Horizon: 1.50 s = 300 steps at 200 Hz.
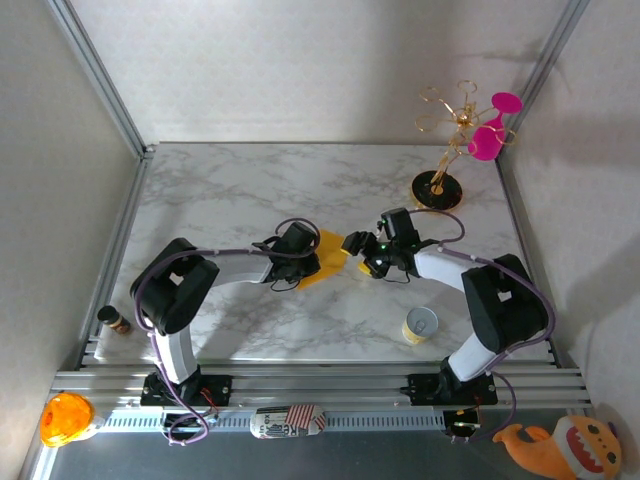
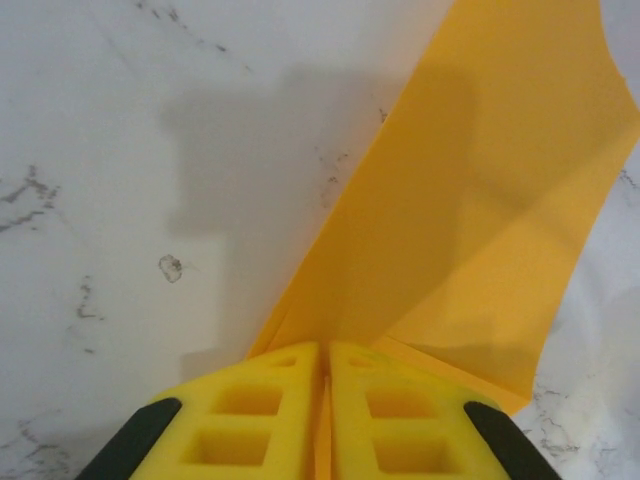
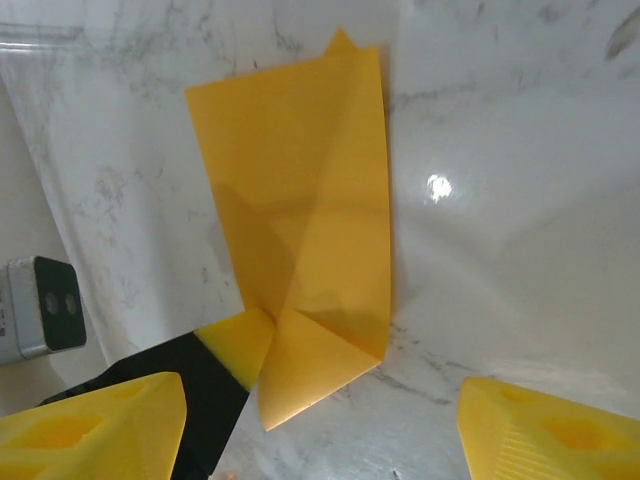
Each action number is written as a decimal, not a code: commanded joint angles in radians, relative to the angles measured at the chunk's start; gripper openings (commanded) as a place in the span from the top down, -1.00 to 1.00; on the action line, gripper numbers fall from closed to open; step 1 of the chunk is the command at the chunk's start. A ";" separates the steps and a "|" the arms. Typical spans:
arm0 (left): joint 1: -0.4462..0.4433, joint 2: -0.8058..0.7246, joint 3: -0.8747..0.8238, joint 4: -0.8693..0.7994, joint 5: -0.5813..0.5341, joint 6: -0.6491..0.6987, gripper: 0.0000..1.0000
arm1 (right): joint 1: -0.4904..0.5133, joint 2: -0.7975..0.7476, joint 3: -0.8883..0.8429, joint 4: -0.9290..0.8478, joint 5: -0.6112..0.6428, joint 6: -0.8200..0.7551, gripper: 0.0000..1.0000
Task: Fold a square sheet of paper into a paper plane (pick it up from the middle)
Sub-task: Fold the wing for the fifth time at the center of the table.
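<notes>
Paper [image 1: 328, 258] – centre of table [image 1: 230, 190], a few folds in, layers overlapping | left claw [image 2: 325, 360] – pinching its edge | right claw [image 1: 352, 243] – spread, just beside it | remaining, likely – most folds; no dart yet

White marble tabletop [image 1: 250, 180], plain grey walls [image 1: 300, 60] — aluminium frame rails [image 1: 330, 382]

Your left arm [image 1: 235, 265]: elbow low at the left, forearm reaching right toward table centre. Your left gripper [image 2: 322, 352]: fingers pressed together, pinching an edge of the sheet of paper [image 2: 480, 200]. Your right arm [image 1: 450, 268]: elbow at the right, forearm reaching left. Your right gripper [image 3: 320, 420]: fingers spread wide apart, facing the left gripper, near it.
</notes>
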 commanded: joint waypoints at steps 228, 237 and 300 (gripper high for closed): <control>0.036 -0.009 -0.081 0.010 0.067 -0.029 0.75 | 0.095 0.165 0.091 0.077 -0.014 0.080 0.40; 0.042 -0.010 -0.088 0.020 0.080 -0.034 0.74 | 0.095 0.163 0.087 0.086 -0.019 0.077 0.40; 0.073 -0.009 -0.129 0.097 0.160 -0.062 0.73 | 0.092 0.185 0.076 0.128 -0.040 0.055 0.50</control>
